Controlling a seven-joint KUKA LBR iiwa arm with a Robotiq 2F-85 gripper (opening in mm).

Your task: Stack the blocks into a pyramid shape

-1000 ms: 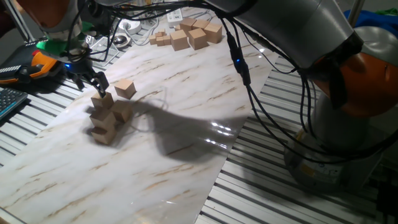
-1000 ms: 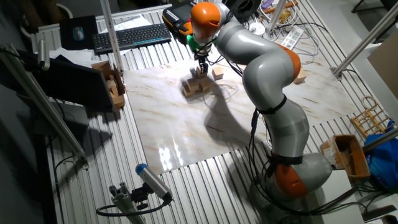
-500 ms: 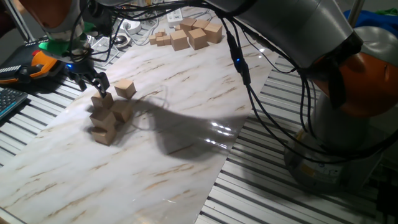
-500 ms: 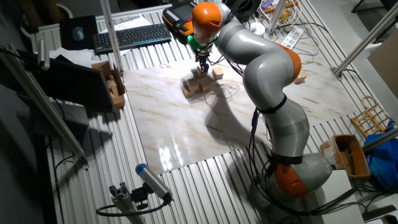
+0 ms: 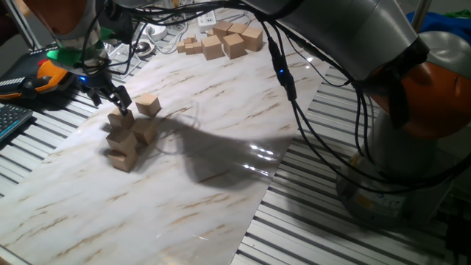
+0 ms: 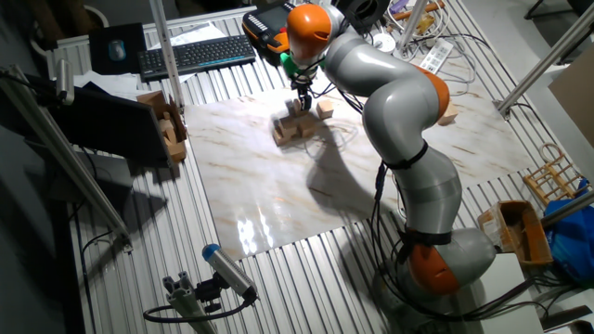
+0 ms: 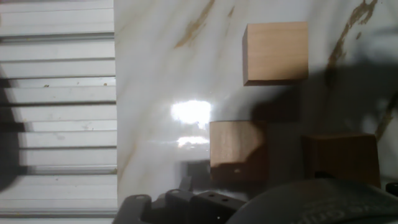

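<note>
Almost nothing has moved since the earlier frames: the gripper [image 5: 110,96] has only come down a little at the top cube [image 5: 121,119] of the pyramid shape [image 5: 126,140], at the left of the marble board [image 5: 221,132]. Its fingers are spread apart and hold nothing. One loose block [image 5: 148,104] lies just right of the gripper, apart from the heap. In the hand view this block [image 7: 275,53] sits at the upper right. More spare blocks [image 5: 224,40] lie at the top of the frame.

Pyramid shape [image 5: 125,140] on marble board [image 5: 221,132]; loose block [image 5: 148,104] just beside.
</note>
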